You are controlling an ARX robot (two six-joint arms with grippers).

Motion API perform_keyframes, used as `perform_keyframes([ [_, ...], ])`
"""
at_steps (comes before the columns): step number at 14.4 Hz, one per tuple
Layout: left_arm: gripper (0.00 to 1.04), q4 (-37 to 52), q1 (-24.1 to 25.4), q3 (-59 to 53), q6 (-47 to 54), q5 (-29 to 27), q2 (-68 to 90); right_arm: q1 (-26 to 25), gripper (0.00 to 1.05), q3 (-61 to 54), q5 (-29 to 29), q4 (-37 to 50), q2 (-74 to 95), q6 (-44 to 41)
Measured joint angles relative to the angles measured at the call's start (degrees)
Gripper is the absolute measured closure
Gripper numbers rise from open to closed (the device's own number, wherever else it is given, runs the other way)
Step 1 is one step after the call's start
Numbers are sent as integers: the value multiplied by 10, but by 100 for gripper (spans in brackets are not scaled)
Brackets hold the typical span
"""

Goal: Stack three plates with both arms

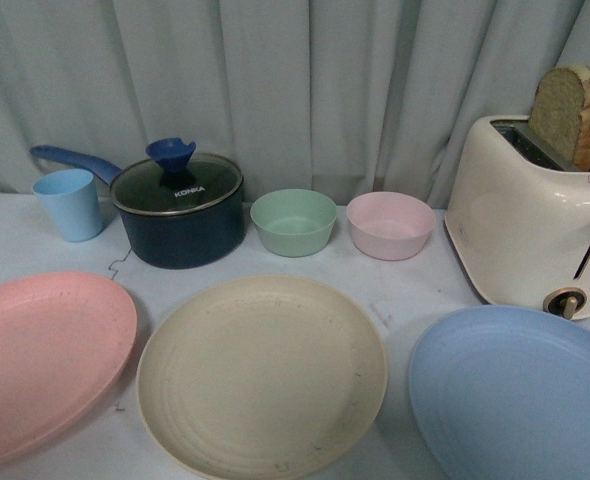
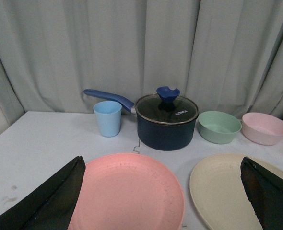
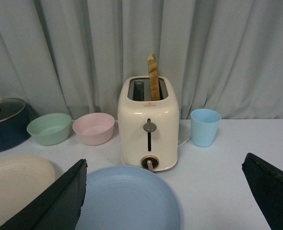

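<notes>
The white flat surface carries all three task plates in a row along its near edge, none on another. The round matte pink plate lies toward the near-left corner. The round matte cream plate sits at the middle of that edge, and the round matte light blue plate lies toward the near-right corner. Narrow strips of bare surface separate them.

Toward the right edge stands a cream toaster with a slice of bread sticking up. Along the far edge sit a dark blue saucepan with a glass lid, a small green bowl, a small pink bowl and a light blue plastic cup.

The left arm's fingers are spread wide and empty over the pink plate. The right arm's fingers are likewise spread and empty over the blue one.

By this layout the stacking has not begun: no plate is lifted, and two placements remain.
</notes>
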Motion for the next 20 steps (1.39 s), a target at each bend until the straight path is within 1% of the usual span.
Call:
perform_keyframes([
  [20,7,0,0,0,0,0,0,0,6,0,0,0,0,0],
])
